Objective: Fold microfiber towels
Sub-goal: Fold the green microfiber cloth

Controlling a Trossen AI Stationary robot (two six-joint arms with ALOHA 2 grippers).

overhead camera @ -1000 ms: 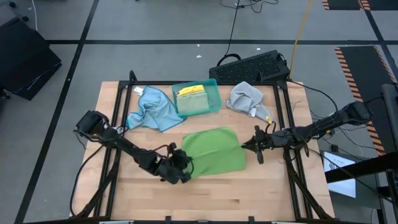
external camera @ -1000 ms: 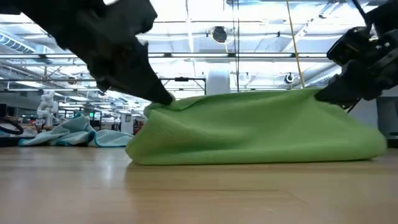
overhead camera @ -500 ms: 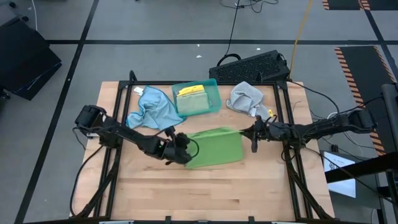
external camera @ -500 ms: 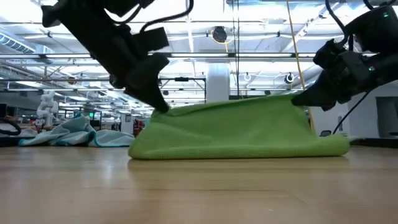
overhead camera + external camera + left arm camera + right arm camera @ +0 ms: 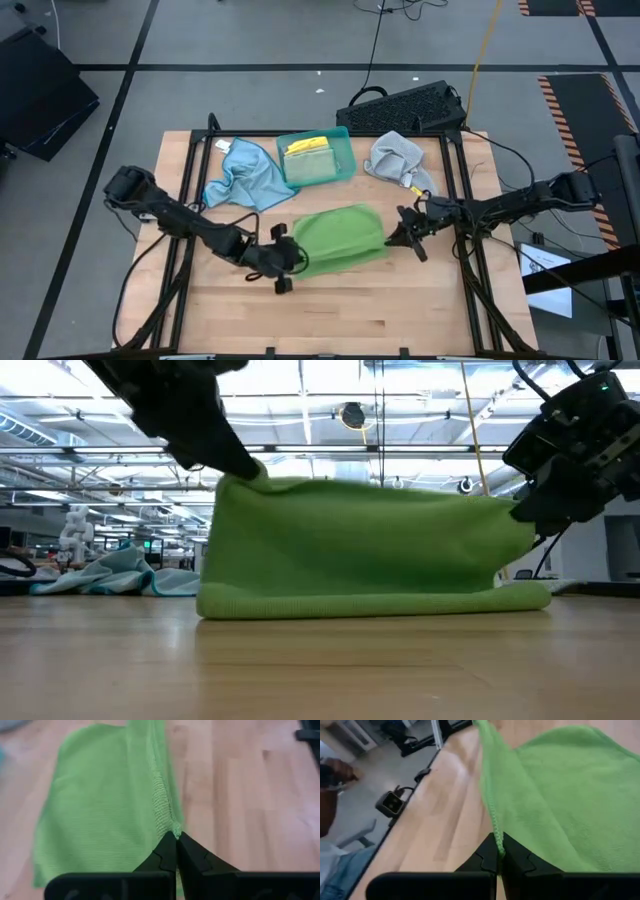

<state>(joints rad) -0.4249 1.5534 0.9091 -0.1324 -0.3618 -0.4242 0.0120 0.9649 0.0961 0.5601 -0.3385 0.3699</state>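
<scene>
A green microfiber towel (image 5: pixel 340 238) stands doubled over at the table's middle, its lower fold (image 5: pixel 370 602) resting on the wood. My left gripper (image 5: pixel 288 258) is shut on its left upper corner and my right gripper (image 5: pixel 398 238) is shut on its right upper corner. A light blue towel (image 5: pixel 240 176) lies crumpled at the far left. At the far right lies a grey towel (image 5: pixel 397 156). A yellow towel (image 5: pixel 308 147) sits on a green one inside the teal tray (image 5: pixel 346 140). My left gripper pinches the towel's hemmed corner (image 5: pixel 171 826) between its two shut fingertips, slanting down from the table's left. That corner (image 5: pixel 243 478) is raised, and the cloth hangs below it down to the table. One layer or several, I cannot tell. My right gripper pinches the hemmed edge at the towel's right corner (image 5: pixel 494 827) between its fingertips, coming nearly level from the table's right. The corner (image 5: pixel 510 515) is held up, lower than the left one, and the cloth falls from it to the table.
A black case with a loop handle lies beyond the table's far edge, right of the middle. Bare wood (image 5: pixel 340 310) stretches along the near side. Black frame rails (image 5: pixel 182 200) run along both table sides. In the right wrist view a person's arm (image 5: pixel 335 770) shows beyond the table.
Both grippers, shut on the towel's corners, swung toward the far edge and then came back a little. The left one has risen and turned, lifting its corner, so the towel now stands taller and narrower while its lower fold stays on the table.
</scene>
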